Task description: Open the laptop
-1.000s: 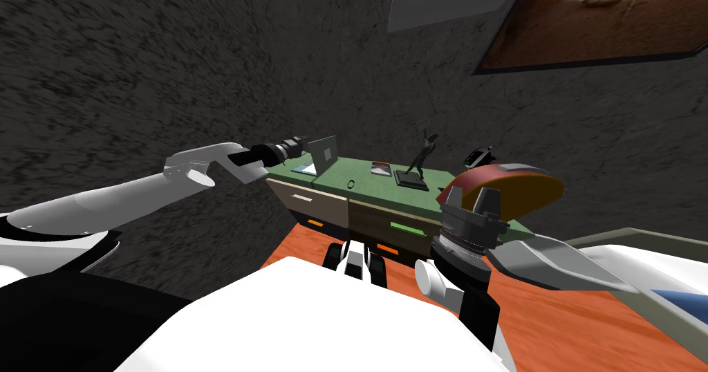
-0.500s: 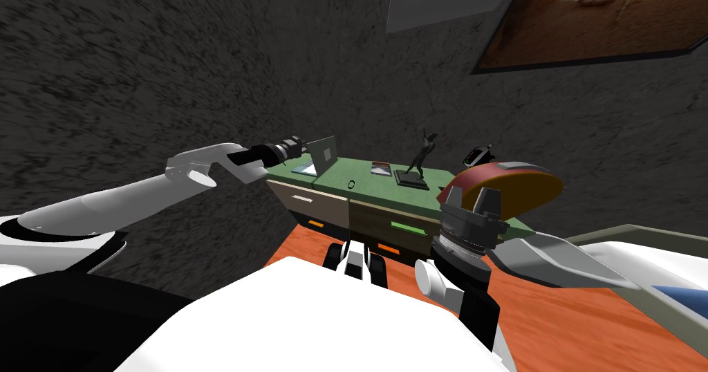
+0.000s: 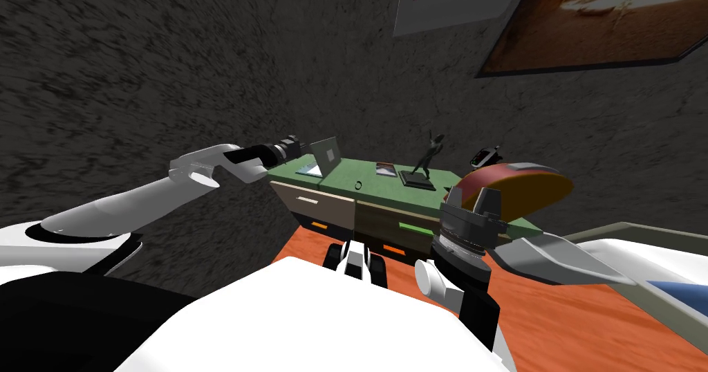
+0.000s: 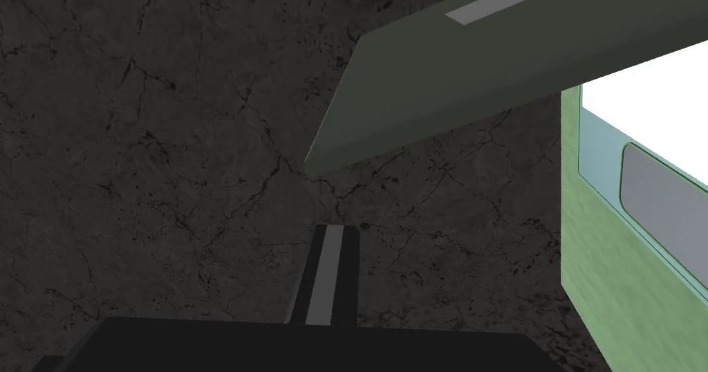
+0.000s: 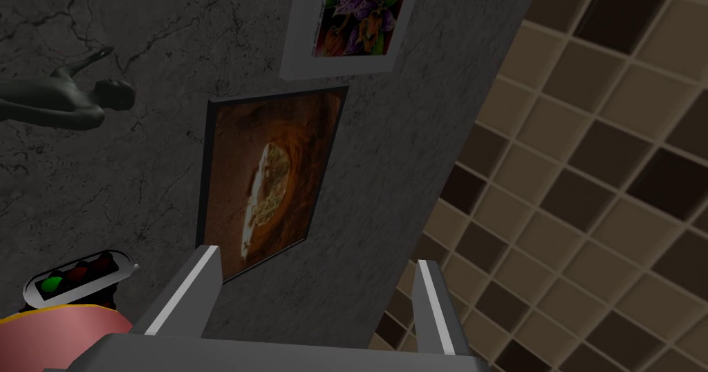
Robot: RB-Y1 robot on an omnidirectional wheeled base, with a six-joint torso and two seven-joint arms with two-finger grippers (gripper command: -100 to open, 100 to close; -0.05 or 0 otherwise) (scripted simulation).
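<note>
Laptop (image 3: 321, 159) sits at the left end of the green counter (image 3: 387, 189), close to the dark wall. Its lid (image 3: 327, 152) stands about upright over the pale base (image 3: 309, 170). The base lies on the side towards the counter's left end, so the laptop opens that way, and the lid's back faces the rest of the counter. Its long axis, the hinge line, seems to run across the counter's depth, from front edge to wall.

The left end effector (image 3: 297, 144) hangs just beside the lid's upper edge, on the open side. In the left wrist view its fingers (image 4: 325, 278) lie closed together, gripping nothing, with the lid's corner just beyond their tips.

I judge the opening well along and the step in hand to be working the lid itself. If more angle is wanted, the next move calls for a light push on the lid's free edge, away from the base, without sliding the laptop along the counter.

The right end effector (image 5: 318, 278) is held up near the counter's right end, fingers spread, idle.
</note>
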